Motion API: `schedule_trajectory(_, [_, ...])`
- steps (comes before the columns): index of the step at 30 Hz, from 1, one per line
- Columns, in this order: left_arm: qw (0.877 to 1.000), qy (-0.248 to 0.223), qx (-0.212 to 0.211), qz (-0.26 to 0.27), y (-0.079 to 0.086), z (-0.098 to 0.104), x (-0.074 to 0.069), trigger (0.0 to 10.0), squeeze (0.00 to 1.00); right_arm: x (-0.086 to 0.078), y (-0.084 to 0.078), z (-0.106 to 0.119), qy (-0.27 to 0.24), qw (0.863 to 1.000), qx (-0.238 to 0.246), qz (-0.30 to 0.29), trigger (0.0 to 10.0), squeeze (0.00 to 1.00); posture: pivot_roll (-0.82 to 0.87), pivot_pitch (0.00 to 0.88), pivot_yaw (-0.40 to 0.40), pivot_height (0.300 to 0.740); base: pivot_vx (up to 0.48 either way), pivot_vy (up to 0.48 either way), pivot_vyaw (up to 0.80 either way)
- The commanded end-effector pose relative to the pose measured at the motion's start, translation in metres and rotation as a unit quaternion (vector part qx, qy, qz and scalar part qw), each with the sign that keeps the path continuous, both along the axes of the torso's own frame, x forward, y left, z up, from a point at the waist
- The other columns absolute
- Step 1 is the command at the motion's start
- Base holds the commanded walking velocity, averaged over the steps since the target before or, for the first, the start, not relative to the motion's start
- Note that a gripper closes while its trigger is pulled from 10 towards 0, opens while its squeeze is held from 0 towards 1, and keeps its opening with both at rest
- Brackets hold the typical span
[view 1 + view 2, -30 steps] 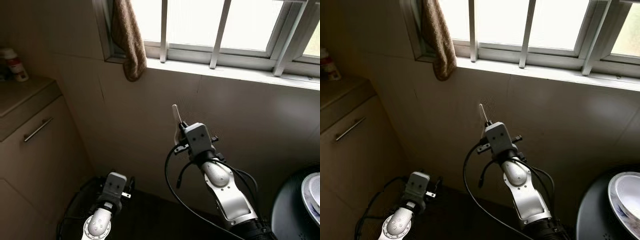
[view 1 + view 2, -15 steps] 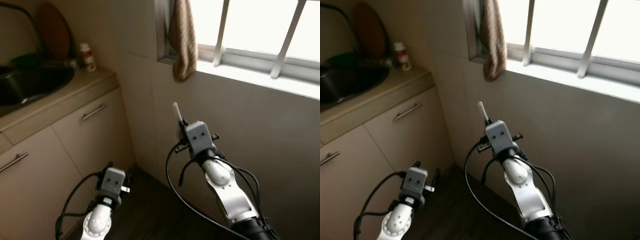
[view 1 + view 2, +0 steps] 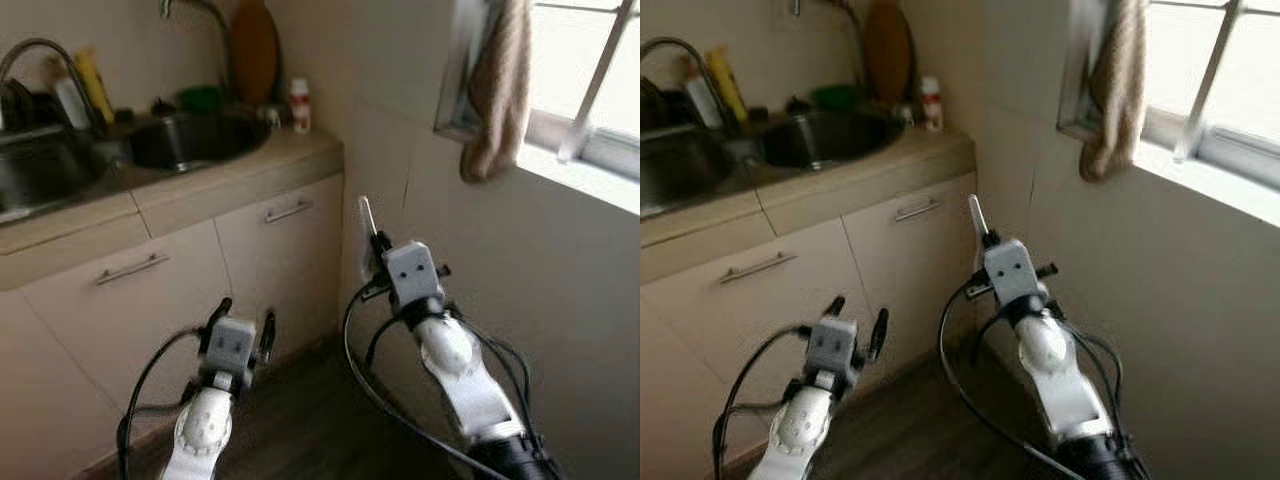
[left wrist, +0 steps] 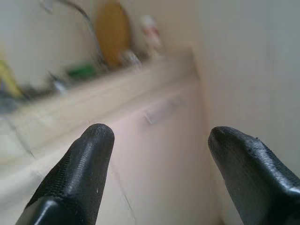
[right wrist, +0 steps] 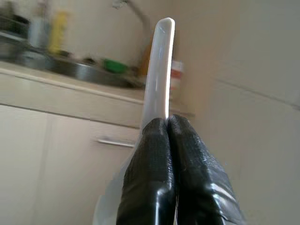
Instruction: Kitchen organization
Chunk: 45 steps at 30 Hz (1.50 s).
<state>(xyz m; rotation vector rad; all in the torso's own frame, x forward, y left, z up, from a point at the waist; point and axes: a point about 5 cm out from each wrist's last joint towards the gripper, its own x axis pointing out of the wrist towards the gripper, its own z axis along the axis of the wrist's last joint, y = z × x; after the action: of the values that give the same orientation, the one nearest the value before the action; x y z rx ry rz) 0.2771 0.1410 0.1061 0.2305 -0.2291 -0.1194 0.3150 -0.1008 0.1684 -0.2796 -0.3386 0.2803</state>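
1. Here, your right gripper [image 5: 168,123] is raised mid-air with its two black fingers [image 5: 150,173] pressed together on a thin white utensil handle [image 5: 158,70]; the handle sticks straight up past the fingertips.
2. Your left gripper [image 3: 240,315] sits lower, to the left of the right one, its fingers [image 4: 79,173] spread apart with nothing between them.
3. Beyond both grippers you see a beige cabinet [image 3: 150,300] with bar handles [image 3: 287,211], and above it a counter [image 3: 240,178] with a round steel sink [image 3: 190,140].
4. Past the sink stand a curved faucet [image 3: 205,20], a brown board [image 3: 255,50] and a small white bottle [image 3: 299,105].
5. Up to the right of the right gripper, a brown towel [image 3: 497,85] hangs at the window [image 3: 590,90].
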Motion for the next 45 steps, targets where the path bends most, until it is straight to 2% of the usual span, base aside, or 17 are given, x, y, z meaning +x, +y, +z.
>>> schedule_trajectory(1, [1.000,-0.006,-0.004,0.011,0.005,0.005,0.000,10.0,0.00,0.000,0.009,0.006,-0.009,1.000,0.009,0.020,0.0,0.00,-0.03,0.000,0.015,0.740,0.289,0.000,0.80])
schedule_trajectory(7, [1.000,-0.021,-0.008,0.011,0.004,0.017,0.000,10.0,0.00,0.001,0.009,0.007,-0.015,1.000,-0.005,0.020,0.0,0.00,-0.03,0.000,0.017,0.740,0.294,0.000,0.80])
schedule_trajectory(15, [0.999,-0.032,-0.010,0.017,0.005,0.026,0.001,10.0,0.00,0.001,0.011,0.014,-0.028,0.999,0.008,0.023,0.0,0.00,-0.03,0.000,0.016,0.740,0.309,0.000,0.80])
schedule_trajectory(17, [0.999,-0.036,-0.011,0.018,0.005,0.030,0.001,10.0,0.00,0.003,0.013,0.022,-0.038,0.998,0.025,0.031,0.0,0.00,-0.02,0.000,0.015,0.740,0.309,0.000,0.80])
schedule_trajectory(23, [0.999,-0.046,-0.010,0.017,0.004,0.038,0.002,10.0,0.00,0.005,0.017,0.041,-0.067,0.996,0.035,0.041,0.0,0.00,-0.02,0.000,0.011,0.740,0.312,0.000,0.80])
schedule_trajectory(26, [0.999,-0.047,-0.010,0.017,0.004,0.038,0.002,10.0,0.00,0.006,0.017,0.043,-0.069,0.996,0.042,0.042,0.0,0.00,-0.02,0.000,0.011,0.740,0.311,0.000,0.80])
schedule_trajectory(27, [0.999,-0.048,-0.009,0.016,0.004,0.040,0.002,10.0,0.00,0.006,0.017,0.046,-0.073,0.996,0.044,0.041,3.2,0.00,-0.02,0.000,0.010,0.740,0.311,0.000,0.80])
schedule_trajectory(28, [0.999,-0.050,-0.009,0.016,0.004,0.042,0.002,10.0,0.00,0.006,0.018,0.052,-0.084,0.995,0.040,0.044,2.4,0.00,-0.02,0.000,0.011,0.740,0.311,0.000,0.00])
schedule_trajectory(29, [0.999,-0.050,-0.009,0.016,0.004,0.043,0.002,10.0,0.00,0.006,0.018,0.054,-0.088,0.994,0.039,0.044,3.2,0.00,-0.02,0.000,0.010,0.740,0.311,0.000,0.00])
schedule_trajectory(31, [0.999,-0.050,-0.009,0.016,0.004,0.043,0.003,10.0,0.00,0.006,0.018,0.057,-0.093,0.994,0.038,0.044,3.3,0.00,-0.02,0.000,0.011,0.740,0.311,0.000,0.00])
schedule_trajectory(32, [0.999,-0.050,-0.009,0.016,0.004,0.044,0.003,10.0,0.00,0.006,0.018,0.058,-0.095,0.994,0.039,0.045,0.1,0.00,-0.02,0.000,0.011,0.740,0.315,0.000,0.00])
schedule_trajectory(37, [0.999,-0.049,-0.008,0.016,0.004,0.045,0.003,10.0,0.00,0.006,0.017,0.060,-0.095,0.994,0.046,0.040,0.0,0.00,-0.02,0.000,0.011,0.740,0.310,0.000,0.40])
schedule_trajectory(38, [0.999,-0.049,-0.008,0.016,0.004,0.045,0.003,10.0,0.00,0.007,0.016,0.060,-0.093,0.994,0.050,0.035,10.0,0.00,-0.02,0.000,0.010,0.740,0.311,0.000,0.45])
schedule_trajectory(42, [0.999,-0.051,-0.007,0.015,0.004,0.046,0.003,10.0,0.00,0.010,0.012,0.065,-0.091,0.992,0.080,0.023,10.0,0.00,-0.02,0.000,0.011,0.740,0.311,0.000,0.11])
schedule_trajectory(45, [0.999,-0.052,-0.007,0.014,0.003,0.047,0.003,10.0,0.00,0.011,0.012,0.068,-0.095,0.992,0.082,0.022,10.0,0.00,-0.02,0.000,0.011,0.740,0.311,0.000,0.00])
